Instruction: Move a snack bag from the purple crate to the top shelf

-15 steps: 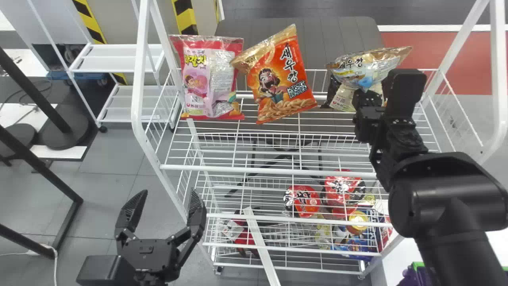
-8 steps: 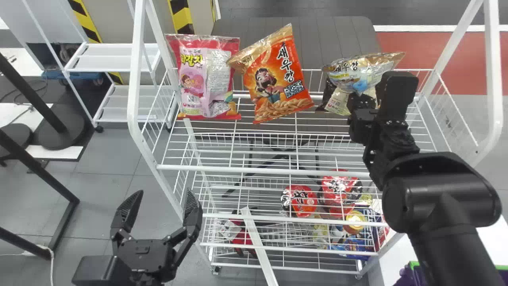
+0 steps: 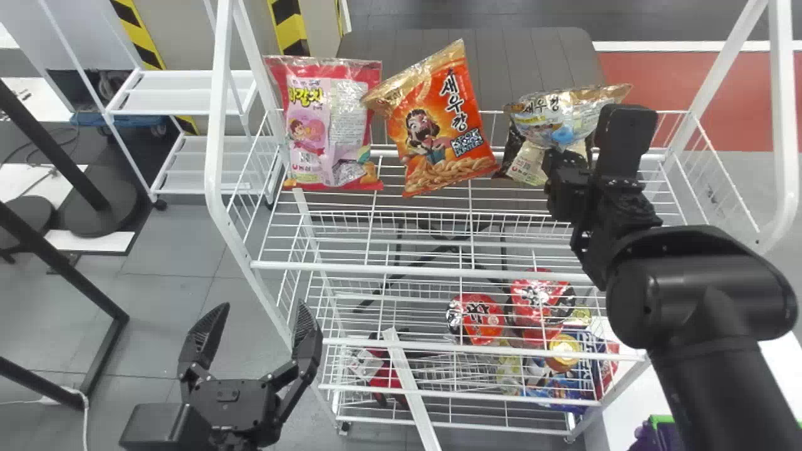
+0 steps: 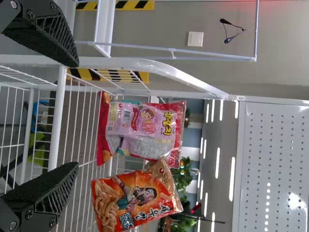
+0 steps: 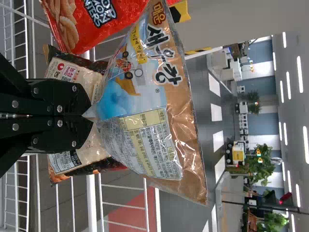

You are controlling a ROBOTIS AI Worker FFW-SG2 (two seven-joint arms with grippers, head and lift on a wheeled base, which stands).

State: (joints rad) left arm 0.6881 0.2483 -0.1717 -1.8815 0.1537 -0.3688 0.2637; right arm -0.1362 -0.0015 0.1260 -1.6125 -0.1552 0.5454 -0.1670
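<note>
Bag (image 3: 564, 119), the one being moved, is up at the right end of the top shelf (image 3: 407, 270), held by its lower end in the right gripper (image 3: 562, 164). The right fingers (image 5: 63, 134) are drawn narrow, pinching the bag's bottom, and its broad gold end points upward. Its front is pale with blue, and a panel of small print runs down one side.

Behind it on the shelf is a cream bag (image 3: 529, 164) with dark edges, partly covered; whether the two touch, the pictures do not tell. Left of these, an orange bag (image 3: 435, 134) leans at a slant, and next to it a pink bag (image 3: 329, 128) stands nearly upright near the shelf's left end. The corner of the orange bag overlaps the pink bag's edge in the head view.

The left gripper (image 3: 263, 307) is parked low, outside the rack's left side, well apart from the bags. Its fingers (image 4: 48, 186) are spread wide.

Lower down in the rack are two red cups (image 3: 481, 318), side by side, with blue packs (image 3: 557, 385) near its right end. The purple crate (image 3: 661, 418), with a green rim, shows partly beyond the rack's lower right, next to the right arm.
</note>
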